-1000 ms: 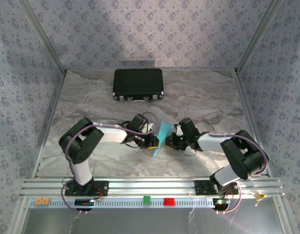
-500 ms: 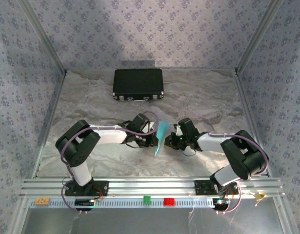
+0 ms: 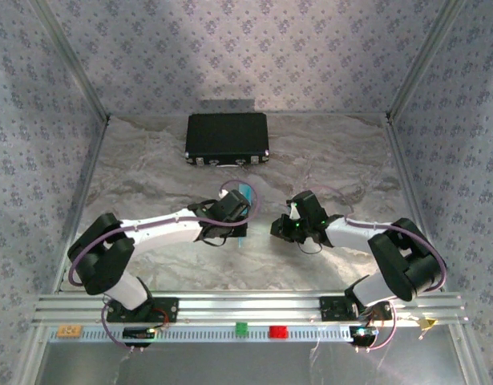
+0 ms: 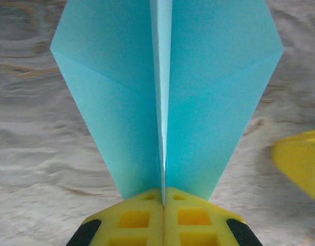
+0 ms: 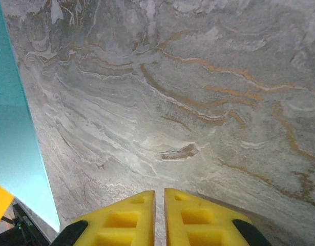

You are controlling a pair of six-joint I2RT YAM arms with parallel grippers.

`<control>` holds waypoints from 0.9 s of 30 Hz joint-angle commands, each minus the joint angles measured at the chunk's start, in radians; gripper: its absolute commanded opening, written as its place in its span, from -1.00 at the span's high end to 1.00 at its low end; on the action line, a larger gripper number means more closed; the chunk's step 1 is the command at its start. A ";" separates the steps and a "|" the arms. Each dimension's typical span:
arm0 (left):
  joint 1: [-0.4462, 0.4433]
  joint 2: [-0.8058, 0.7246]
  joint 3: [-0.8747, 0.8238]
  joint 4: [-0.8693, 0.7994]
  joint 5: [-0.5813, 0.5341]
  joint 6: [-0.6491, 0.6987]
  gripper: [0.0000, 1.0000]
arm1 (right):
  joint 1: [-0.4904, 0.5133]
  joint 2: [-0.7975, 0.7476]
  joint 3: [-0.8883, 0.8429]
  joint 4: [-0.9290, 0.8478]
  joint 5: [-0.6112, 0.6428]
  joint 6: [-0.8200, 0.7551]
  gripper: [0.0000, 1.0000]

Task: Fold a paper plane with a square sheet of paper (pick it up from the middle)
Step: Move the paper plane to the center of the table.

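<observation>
We see the paper plane [image 4: 116,102], a light-blue dart of thin matte paper, pinched along its centre crease by the left gripper [image 4: 164,197], whose yellow, square-pocketed fingers [image 4: 134,218] are clenched tight on the fold. Two smooth wings fan out on either side of the upright middle fold, each crossed by a faint diagonal crease. The plane is near the middle of the grey, brown-veined, marble-look table [image 5: 208,102], a little to the left of the right gripper [image 5: 160,197], whose jaws are pressed almost together around nothing. A black rectangular case [image 3: 227,136] lies at the table's far side, below patterned walls [image 3: 246,48].
</observation>
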 commanded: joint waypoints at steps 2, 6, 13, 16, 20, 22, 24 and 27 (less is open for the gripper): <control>-0.011 0.030 0.052 -0.114 -0.093 -0.018 0.95 | 0.009 -0.012 0.033 -0.033 0.025 -0.013 0.72; -0.025 0.066 0.070 -0.129 -0.094 -0.030 0.95 | 0.012 -0.009 0.035 -0.034 0.025 -0.013 0.72; -0.036 0.102 0.078 -0.137 -0.097 -0.030 0.94 | 0.014 -0.008 0.035 -0.034 0.027 -0.013 0.72; -0.036 0.104 0.077 -0.135 -0.093 -0.020 0.92 | 0.016 -0.008 0.035 -0.033 0.029 -0.012 0.72; -0.036 0.114 0.077 -0.128 -0.076 -0.013 0.88 | 0.017 -0.008 0.034 -0.034 0.031 -0.011 0.72; -0.036 0.125 0.078 -0.121 -0.061 -0.005 0.87 | 0.016 -0.008 0.036 -0.034 0.028 -0.011 0.72; -0.036 0.133 0.080 -0.120 -0.054 -0.002 0.86 | 0.016 -0.008 0.036 -0.028 0.021 -0.011 0.71; -0.036 0.141 0.083 -0.120 -0.050 0.001 0.84 | 0.015 -0.011 0.041 -0.028 0.018 -0.009 0.71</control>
